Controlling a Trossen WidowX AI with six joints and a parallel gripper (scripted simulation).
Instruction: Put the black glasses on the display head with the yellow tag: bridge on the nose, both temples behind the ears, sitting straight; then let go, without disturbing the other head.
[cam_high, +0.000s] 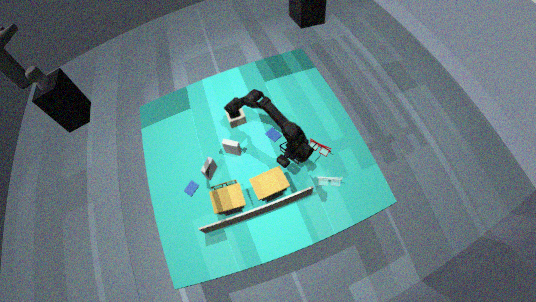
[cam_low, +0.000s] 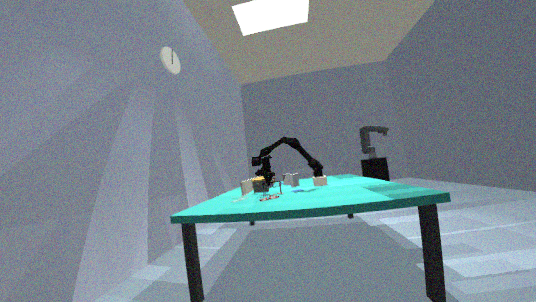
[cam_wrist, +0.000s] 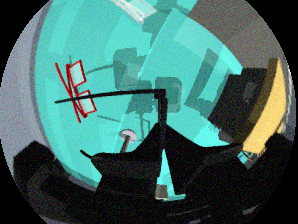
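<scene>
My gripper (cam_wrist: 159, 125) (cam_low: 268, 181) is shut on the black glasses (cam_wrist: 162, 107). In the wrist view one thin arm of them reaches left and another part runs down between the fingers. They hang above the table. Two dark blocks with yellow-orange tops, seemingly the display heads, stand side by side: the right one (cam_high: 270, 183) (cam_wrist: 272, 112) near my gripper, the left one (cam_high: 227, 198) farther away. The near one is at the right of the wrist view. A dark frame (cam_high: 223, 185) shows at the left one's edge. Which head bears the yellow tag, I cannot tell.
Red glasses (cam_high: 320, 147) (cam_low: 270, 198) and pale glasses (cam_high: 330, 181) (cam_wrist: 134, 8) lie on the table beyond the gripper. A long low wall (cam_high: 256, 210) runs behind the blocks. Two whitish blocks (cam_high: 231, 146) (cam_high: 209, 168) and two blue squares (cam_high: 273, 134) (cam_high: 191, 188) are nearer the arm's base or left.
</scene>
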